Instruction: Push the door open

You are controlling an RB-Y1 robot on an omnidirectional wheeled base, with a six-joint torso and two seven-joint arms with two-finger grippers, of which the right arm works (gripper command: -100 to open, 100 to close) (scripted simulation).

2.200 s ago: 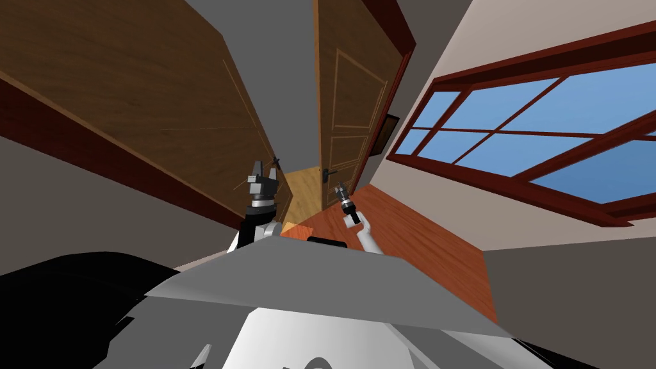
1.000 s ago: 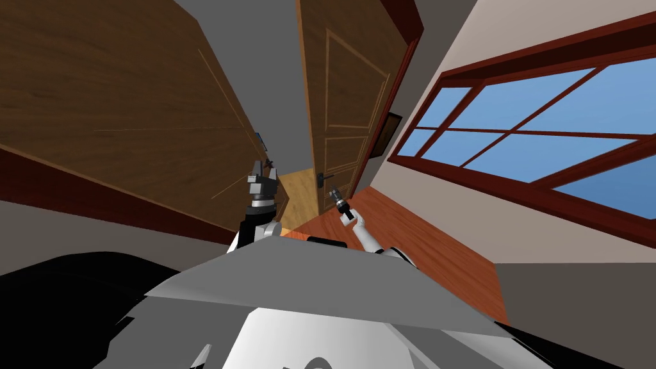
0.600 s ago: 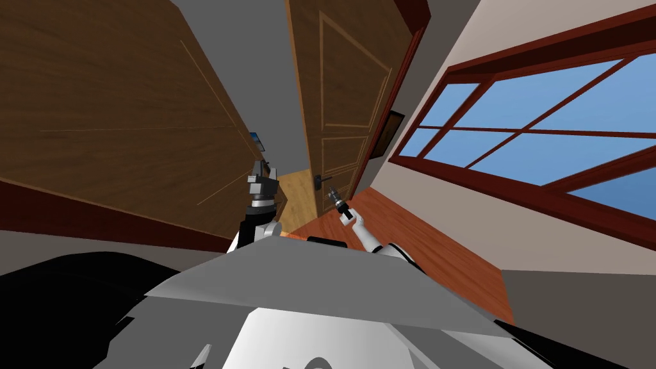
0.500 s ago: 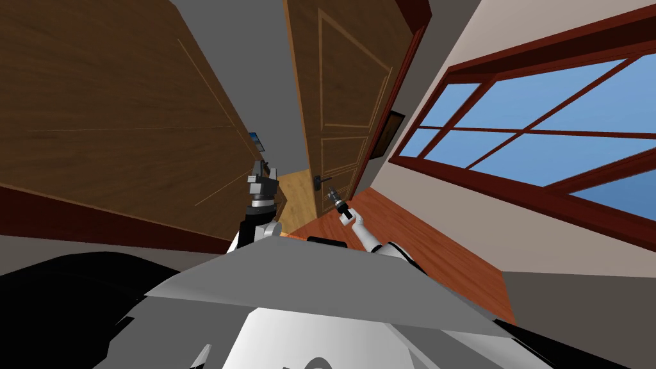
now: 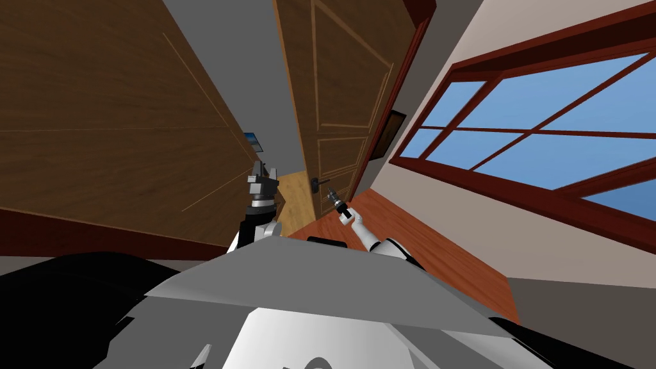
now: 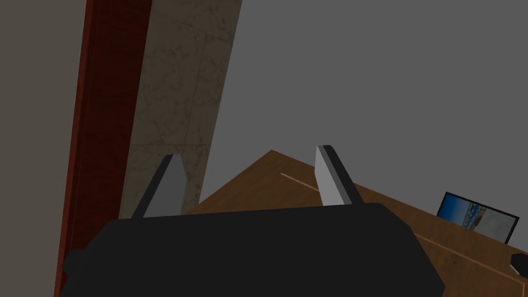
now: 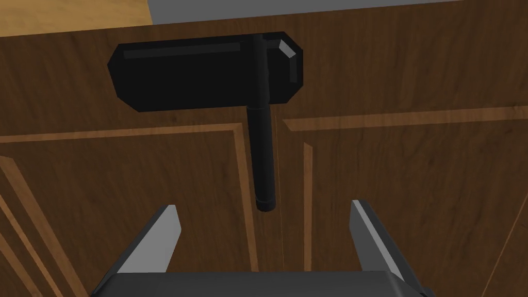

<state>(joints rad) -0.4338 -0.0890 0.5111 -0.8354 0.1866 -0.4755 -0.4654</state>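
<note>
- Head view: the brown panelled door [image 5: 339,96] stands ahead, hinged on its dark red frame [image 5: 391,96] beside the window [image 5: 525,134]. Its free edge carries a black handle [image 5: 314,186]. Past that edge a strip of paler floor [image 5: 291,192] shows, so I judge the door partly open. The right gripper [image 5: 332,194] is held out just beside the handle. The left gripper [image 5: 264,172] is raised apart from it, near a second brown panel [image 5: 96,109].
- Left wrist view: the left gripper [image 6: 247,180] has its fingers [image 6: 170,185] spread with nothing between them. This arm takes no part in the push.
- Right wrist view: the right gripper [image 7: 264,214] faces the door [image 7: 412,170] close up, fingers [image 7: 154,242] spread wide. The handle [image 7: 206,75] sits ahead, and its lever end points between the fingers, unclasped. Whether the fingers touch the wood cannot be told.
- Progress: the approach looks finished, and most of the swing is left to do.
</note>
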